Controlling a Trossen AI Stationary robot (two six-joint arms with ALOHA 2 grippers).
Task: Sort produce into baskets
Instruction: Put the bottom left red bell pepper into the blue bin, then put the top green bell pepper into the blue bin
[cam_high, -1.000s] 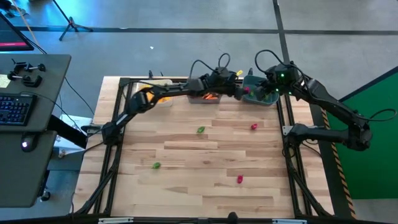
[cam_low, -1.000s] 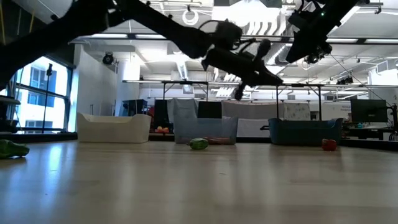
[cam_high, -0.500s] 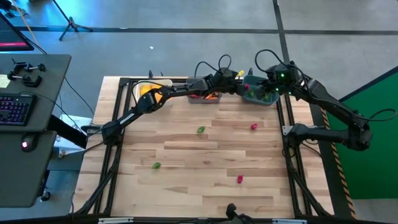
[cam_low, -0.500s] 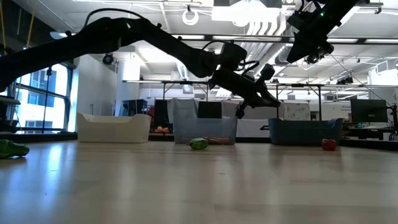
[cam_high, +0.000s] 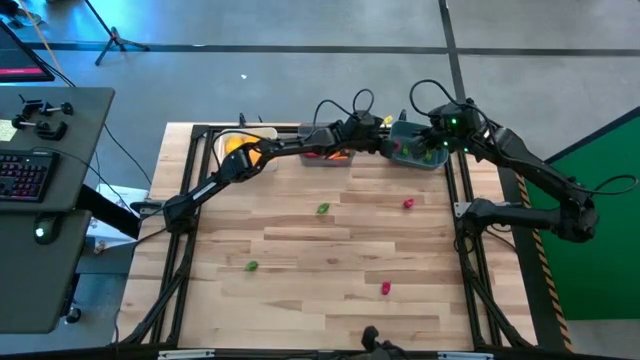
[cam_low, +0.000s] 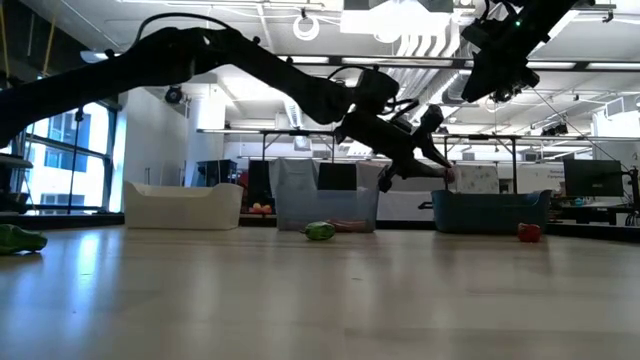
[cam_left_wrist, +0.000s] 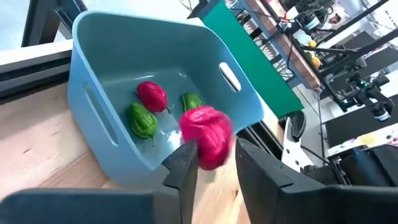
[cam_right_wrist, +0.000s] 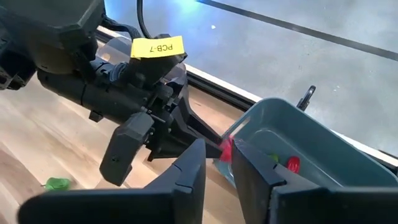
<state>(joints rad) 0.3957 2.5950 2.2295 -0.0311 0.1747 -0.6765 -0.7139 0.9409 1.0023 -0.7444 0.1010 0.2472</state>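
Observation:
The dark teal basket (cam_high: 428, 160) stands at the table's far right, with a red piece (cam_left_wrist: 152, 96) and two green pieces (cam_left_wrist: 143, 120) on its floor. My left gripper (cam_left_wrist: 214, 155) reaches over the basket's near-left corner (cam_left_wrist: 155, 163), its fingers apart. A magenta piece of produce (cam_left_wrist: 206, 135) shows blurred at their tips, above the inside of the basket. My right gripper (cam_right_wrist: 219, 165) hangs higher, over the basket's far right side, its fingers a little apart with nothing between them. The grey basket (cam_high: 328, 152) and the white basket (cam_low: 183, 205) stand farther left along the far edge. My left gripper has the magenta piece (cam_right_wrist: 225, 149) right at its fingertips, slanting down from the table's left over the teal basket's rim. The piece is blurred, and I cannot tell whether the fingers touch it.
Loose produce lies on the wooden table: a green piece (cam_high: 323, 209), a red one (cam_high: 408, 203), another green one (cam_high: 251, 266) and a magenta one (cam_high: 385, 288). The left arm stretches across the grey basket. A black frame borders the table.
My left gripper has gone down at the teal basket's near-left corner, carrying the magenta piece; in the last half second it has kept its place. My right arm has kept still.

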